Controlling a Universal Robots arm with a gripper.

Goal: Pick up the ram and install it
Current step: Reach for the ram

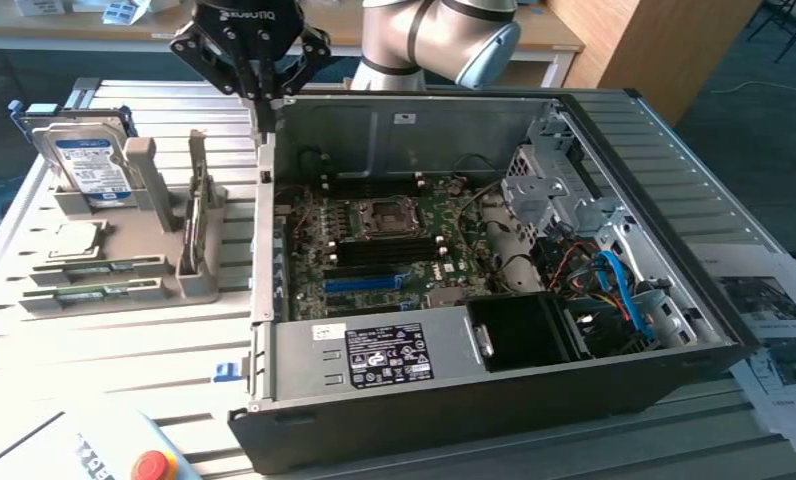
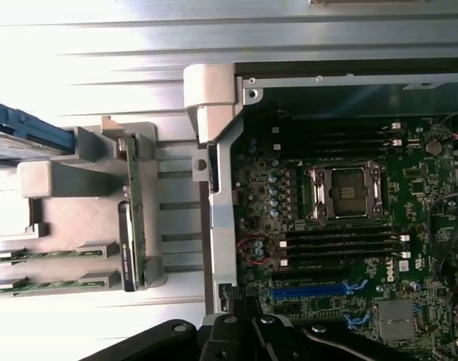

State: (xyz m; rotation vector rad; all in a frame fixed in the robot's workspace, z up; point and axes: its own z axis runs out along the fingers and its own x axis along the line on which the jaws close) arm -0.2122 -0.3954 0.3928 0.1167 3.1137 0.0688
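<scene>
Hovering above the rear corner of an open computer case (image 1: 505,400), the gripper (image 1: 257,98) of a silver robot arm (image 1: 438,30) has its black fingers pinched together with nothing seen between them. In the exterior view it hangs over the top edge of the case wall that faces the exterior view's left, clear of the parts beside it.

On that side a grey holder (image 1: 158,210) sits on the slatted metal table (image 1: 131,340), just beside the case. An expansion card stands on edge in the holder's long slot nearest the case, apart from the gripper. Two green ram sticks (image 1: 91,268) rest on edge in the holder's front slots, a hard drive (image 1: 89,160) with a blue-and-white label stands at its back, and a small square processor chip (image 1: 75,240) lies between them. Inside the case the green motherboard (image 1: 412,215) lies exposed, its processor socket (image 1: 379,218) near the middle.

The wrist view looks straight down on the same scene. The gripper (image 2: 250,331) shows as dark, closed linkwork at the frame's edge. The expansion card appears as a thin green strip in the holder (image 2: 71,180), close to the case wall (image 2: 221,226). Across that wall the motherboard (image 2: 289,195) shows its socket (image 2: 347,192), flanked by rows of dark memory slots (image 2: 341,244).
</scene>
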